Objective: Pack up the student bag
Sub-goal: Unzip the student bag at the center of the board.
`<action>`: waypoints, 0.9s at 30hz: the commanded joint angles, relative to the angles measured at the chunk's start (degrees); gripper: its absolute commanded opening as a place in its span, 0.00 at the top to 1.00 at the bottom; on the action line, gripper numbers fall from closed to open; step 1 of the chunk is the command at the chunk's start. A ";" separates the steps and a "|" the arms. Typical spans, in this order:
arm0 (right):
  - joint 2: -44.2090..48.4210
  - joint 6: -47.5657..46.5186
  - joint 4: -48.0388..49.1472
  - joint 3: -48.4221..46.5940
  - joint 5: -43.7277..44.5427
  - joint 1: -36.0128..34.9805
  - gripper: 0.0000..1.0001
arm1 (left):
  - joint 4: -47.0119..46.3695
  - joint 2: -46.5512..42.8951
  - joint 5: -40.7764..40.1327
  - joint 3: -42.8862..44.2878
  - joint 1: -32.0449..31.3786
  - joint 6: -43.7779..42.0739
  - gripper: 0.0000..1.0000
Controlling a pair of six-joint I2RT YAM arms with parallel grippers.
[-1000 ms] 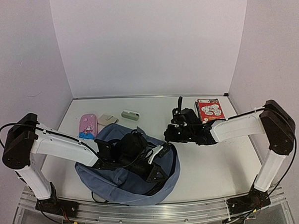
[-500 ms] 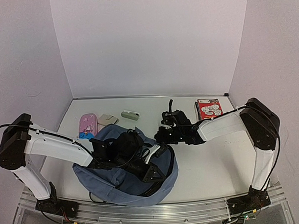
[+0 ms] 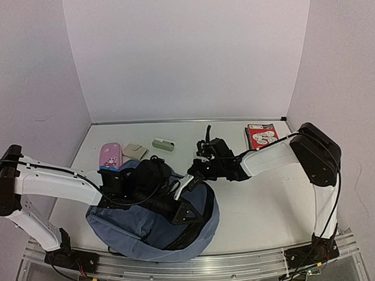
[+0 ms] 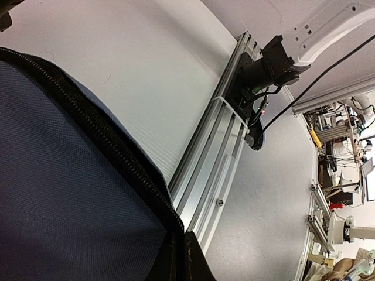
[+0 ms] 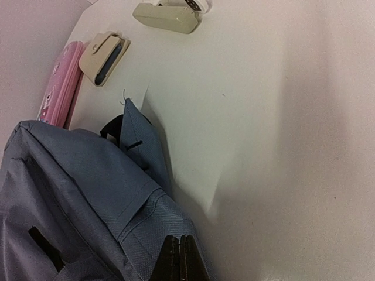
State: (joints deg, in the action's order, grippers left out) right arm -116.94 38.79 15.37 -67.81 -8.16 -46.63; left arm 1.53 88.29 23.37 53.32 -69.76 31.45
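The student bag [image 3: 135,227] is a big dusty-blue backpack slumped at the front left of the table, its black zipped mouth gaping. My left gripper [image 3: 181,212] reaches across that mouth and is shut on the bag's black zip edge [image 4: 117,152], pinched at the fingertips [image 4: 179,234]. My right gripper [image 3: 192,177] comes in from the right to the bag's upper rim. In the right wrist view its jaws [image 5: 180,239] are pressed together with the tips against the blue fabric [image 5: 76,193]; no cloth shows between them.
Behind the bag lie a pink pencil case [image 3: 110,156], a small beige case [image 3: 135,150] and a grey-green stapler-like object [image 3: 163,144]. A red-and-white book [image 3: 263,137] sits at the back right. The aluminium rail [image 3: 199,264] runs along the table's near edge.
The left arm has swung left, dragging the bag a little leftward. The right arm has reached further left, closing in on the bag's upper rim. Both grippers stayed shut.
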 commanded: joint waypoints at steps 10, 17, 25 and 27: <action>-1.92 0.08 3.26 -6.06 -0.08 0.41 1.00 | 6.00 -8.44 2.16 2.76 -0.58 -1.11 1.00; -4.01 0.12 3.80 -9.52 -2.74 0.42 1.00 | 6.35 -10.20 2.47 1.55 -0.62 -1.08 1.00; -4.61 1.20 7.30 -10.54 -6.72 0.12 1.00 | 5.49 -3.09 8.03 7.10 -0.58 -4.18 1.00; -4.93 1.25 8.27 -11.12 -7.94 -0.21 1.00 | 5.04 -0.68 10.03 8.49 -0.57 -4.53 1.00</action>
State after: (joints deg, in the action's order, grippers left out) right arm -120.20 39.33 17.23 -75.66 -15.24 -46.86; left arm 9.69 84.17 23.54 56.20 -69.19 29.23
